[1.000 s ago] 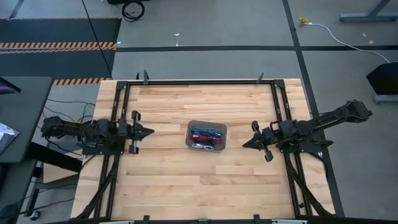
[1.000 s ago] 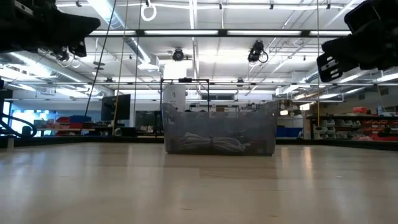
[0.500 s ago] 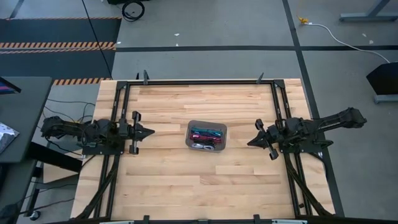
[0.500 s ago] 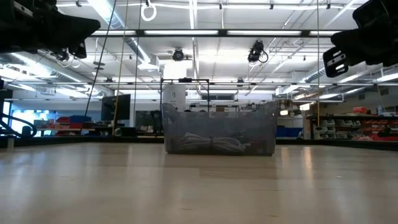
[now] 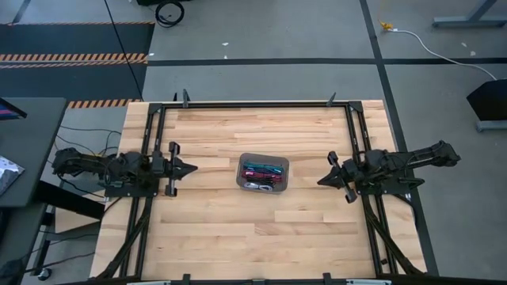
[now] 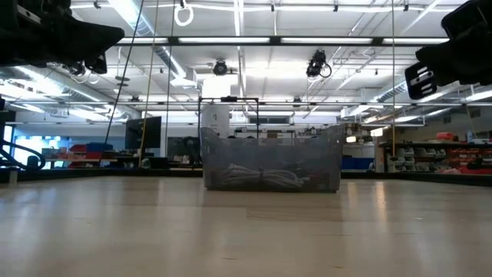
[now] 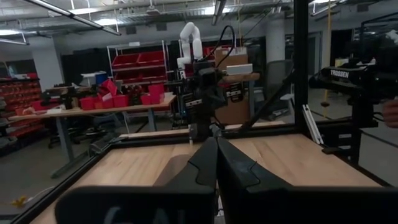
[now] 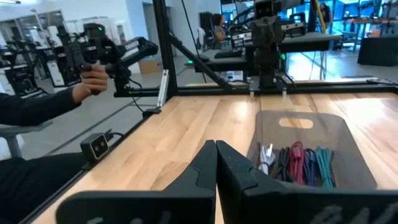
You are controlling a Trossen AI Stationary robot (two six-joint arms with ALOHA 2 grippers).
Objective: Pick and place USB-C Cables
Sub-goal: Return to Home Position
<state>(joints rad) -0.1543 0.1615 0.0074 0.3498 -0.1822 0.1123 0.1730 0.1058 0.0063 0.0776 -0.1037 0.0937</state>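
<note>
Our right arm is drawing back toward the right edge of the table (image 5: 238, 229), so our right gripper (image 5: 320, 181) is sitting a little farther from the tray (image 5: 264, 157) than it was a second ago, while our left arm and the tray are staying where they were. We are keeping the right gripper's fingers (image 8: 202, 168) pressed together with nothing between them, hanging above the wood near the right edge and pointing at the tray. Our left gripper (image 5: 192, 168) is waiting near the left edge, also clenched and empty, pointing inward. The USB-C Cables (image 5: 263, 172) are lying inside the grey tray at the middle of the table, well apart from both grippers; from our right wrist we are seeing them side by side in silver-white, black, dark red, purple and teal. From the low view we are seeing a pale coil through the tray's translucent wall. Beyond the table, a person's hand (image 8: 93, 78) is holding a dark device
</note>
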